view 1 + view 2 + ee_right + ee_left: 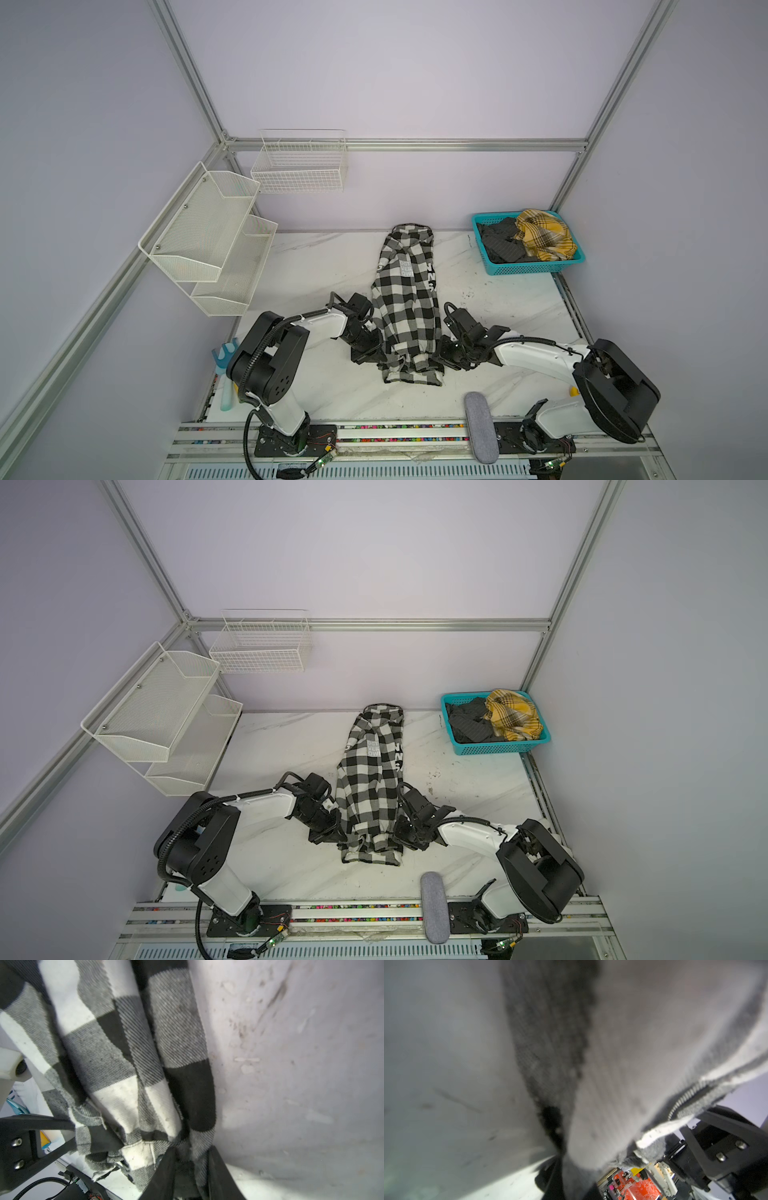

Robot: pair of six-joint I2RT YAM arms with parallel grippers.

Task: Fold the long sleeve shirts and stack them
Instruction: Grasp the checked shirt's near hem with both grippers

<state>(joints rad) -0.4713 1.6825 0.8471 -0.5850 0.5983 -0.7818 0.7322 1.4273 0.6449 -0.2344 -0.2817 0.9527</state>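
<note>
Got the shirt [405, 307] pinched on the left side

It lies lengthwise in the middle of the tabletop [316, 266], collar toward the far edge. My left hand [379, 353] is squeezed together on the cloth at its near left edge, and my right hand [187, 1157] is still part open around bunched cloth at the near right edge, just above the hem.

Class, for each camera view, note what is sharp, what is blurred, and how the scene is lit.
In both top views, even soft light, no glare, black-and-white checked cloth shirt crisp; in the left wrist view, that cloth fills the lens, blurred; in the right wrist view, its weave sharp, white marble table soft.
</note>
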